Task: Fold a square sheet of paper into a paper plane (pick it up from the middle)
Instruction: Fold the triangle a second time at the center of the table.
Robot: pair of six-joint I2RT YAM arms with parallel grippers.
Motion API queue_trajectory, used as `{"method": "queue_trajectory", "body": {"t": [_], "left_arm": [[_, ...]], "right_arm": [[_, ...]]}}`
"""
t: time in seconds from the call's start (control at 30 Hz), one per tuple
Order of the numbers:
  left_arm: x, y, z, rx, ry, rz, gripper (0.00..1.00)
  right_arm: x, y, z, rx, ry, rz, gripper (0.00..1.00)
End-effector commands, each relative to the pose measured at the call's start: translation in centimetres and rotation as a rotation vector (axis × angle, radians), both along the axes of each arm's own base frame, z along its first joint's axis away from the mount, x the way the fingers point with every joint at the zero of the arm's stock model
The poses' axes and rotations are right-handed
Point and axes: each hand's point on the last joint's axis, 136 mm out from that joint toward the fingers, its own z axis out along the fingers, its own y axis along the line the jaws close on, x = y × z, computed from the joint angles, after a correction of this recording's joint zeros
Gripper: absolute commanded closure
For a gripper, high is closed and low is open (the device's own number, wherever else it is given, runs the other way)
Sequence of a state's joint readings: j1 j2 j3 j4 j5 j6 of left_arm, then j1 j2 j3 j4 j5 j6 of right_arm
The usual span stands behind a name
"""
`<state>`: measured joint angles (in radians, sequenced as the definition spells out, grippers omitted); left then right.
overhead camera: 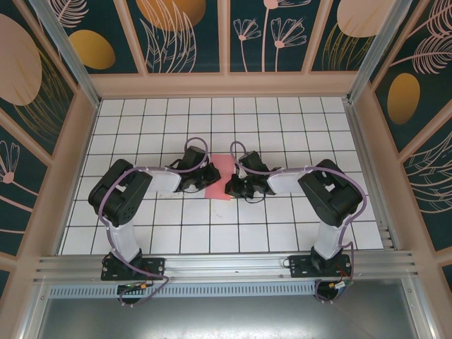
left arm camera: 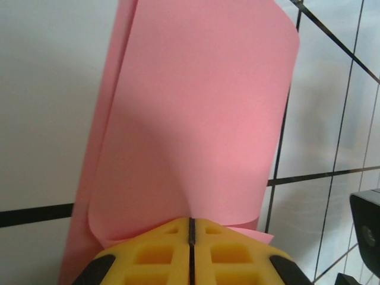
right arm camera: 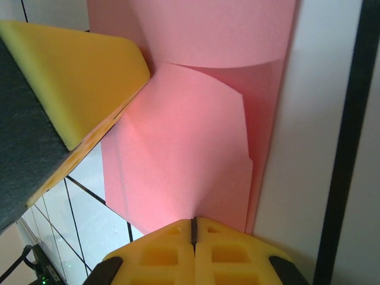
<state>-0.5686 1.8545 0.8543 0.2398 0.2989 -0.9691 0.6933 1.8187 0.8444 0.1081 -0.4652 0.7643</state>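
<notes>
Mid-fold at the middle of the table (overhead camera: pixel 282 233), holding the curled square sheet of paper (overhead camera: pixel 220 178) clamped at one edge in right gripper, left gripper (left arm camera: pixel 191 228) moving over it; probably needs edges aligned next, then the crease pressed flat.

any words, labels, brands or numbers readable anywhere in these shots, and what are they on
No readable text anywhere.
The pink sheet of paper is blank; the white grid table and the floral wall panels carry only lines and patterns.
</notes>
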Motion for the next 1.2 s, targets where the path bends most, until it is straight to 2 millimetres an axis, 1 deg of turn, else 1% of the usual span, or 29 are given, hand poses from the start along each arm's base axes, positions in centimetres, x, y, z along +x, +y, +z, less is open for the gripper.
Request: {"method": "queue_trajectory", "body": {"t": [0.0,0.27,0.37,0.7,0.83,0.93,1.0,1.07,1.1,1.13,1.17], "left_arm": [[0.6,2.5,-1.7,0.115,0.017,0.059,0.9],[1.5,4.1,-1.7,0.162,0.01,0.081,0.9],[1.8,5.0,-1.8,0.178,0.013,0.098,0.9],[3.3,7.1,-1.0,0.216,-0.008,0.116,0.89],[4.1,7.6,0.0,0.237,-0.031,0.119,0.89],[4.3,7.4,1.0,0.228,-0.046,0.11,0.88],[4.3,6.9,2.2,0.186,-0.068,0.111,0.86],[4.0,6.0,3.9,0.108,-0.1,0.095,0.85],[3.8,5.6,4.4,0.073,-0.108,0.089,0.85],[3.6,4.9,5.9,0.012,-0.14,0.074,0.85],[3.2,4.1,6.8,-0.04,-0.158,0.048,0.85]], "right_arm": [[-2.2,-3.3,-5.0,-0.185,0.108,-0.015,1.0],[-2.3,-3.4,-5.2,-0.192,0.112,-0.013,1.0],[-2.5,-3.4,-5.3,-0.191,0.116,-0.005,1.0],[-2.6,-3.5,-5.5,-0.195,0.12,-0.005,1.0],[-2.5,-3.5,-5.3,-0.193,0.114,-0.006,1.0],[-2.5,-3.5,-5.3,-0.191,0.115,-0.004,1.0],[-2.5,-3.4,-5.2,-0.192,0.111,-0.005,1.0],[-2.4,-3.4,-5.2,-0.192,0.11,-0.004,1.0],[-2.5,-3.5,-5.3,-0.192,0.114,-0.006,1.0],[-2.4,-3.4,-5.2,-0.19,0.111,-0.005,1.0],[-2.4,-3.4,-5.2,-0.19,0.111,-0.005,1.0]]}}
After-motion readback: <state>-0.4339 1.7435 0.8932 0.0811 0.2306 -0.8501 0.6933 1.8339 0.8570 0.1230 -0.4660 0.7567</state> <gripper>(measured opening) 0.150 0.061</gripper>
